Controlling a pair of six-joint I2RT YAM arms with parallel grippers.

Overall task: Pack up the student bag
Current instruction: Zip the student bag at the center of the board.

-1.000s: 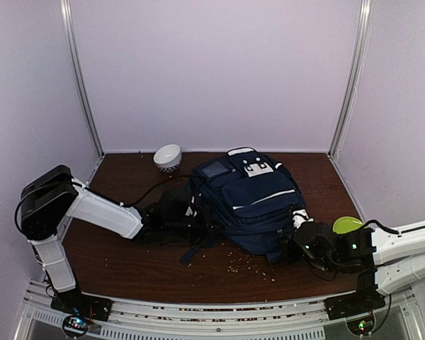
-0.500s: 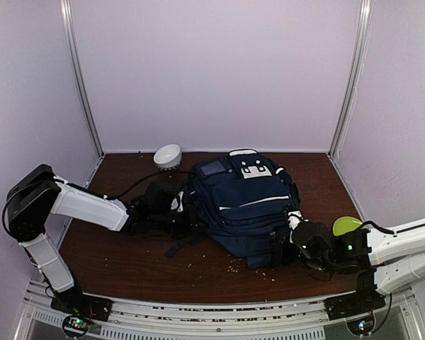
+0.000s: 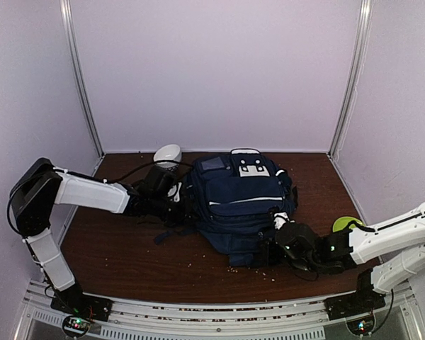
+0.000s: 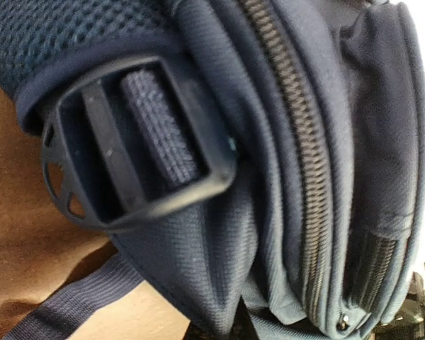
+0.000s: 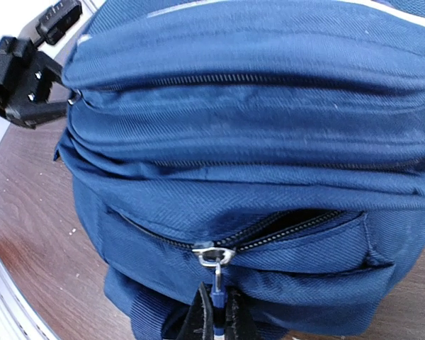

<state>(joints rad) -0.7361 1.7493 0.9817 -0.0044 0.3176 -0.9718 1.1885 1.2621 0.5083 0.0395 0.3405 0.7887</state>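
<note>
The student bag (image 3: 241,198), navy blue with white stripes, lies in the middle of the table. My left gripper (image 3: 178,207) is at its left side, shut on a fold of the bag fabric (image 4: 219,241); its fingers barely show at the bottom of the left wrist view. My right gripper (image 3: 268,249) is at the bag's near end. It is shut on the blue zipper pull (image 5: 217,297) hanging from the metal slider (image 5: 212,253). The pocket zipper (image 5: 297,225) gapes open to the right of the slider and is closed to its left.
A white bowl (image 3: 168,156) stands behind the left gripper at the back. A lime-green round object (image 3: 347,225) lies by the right arm. Small grains (image 3: 248,265) are scattered on the brown table (image 3: 113,248) near the bag. A black strap buckle (image 4: 127,142) is close to the left wrist camera.
The bag's near end has shifted left. My left gripper drew back-left with it. My right gripper moved left with the zipper pull.
</note>
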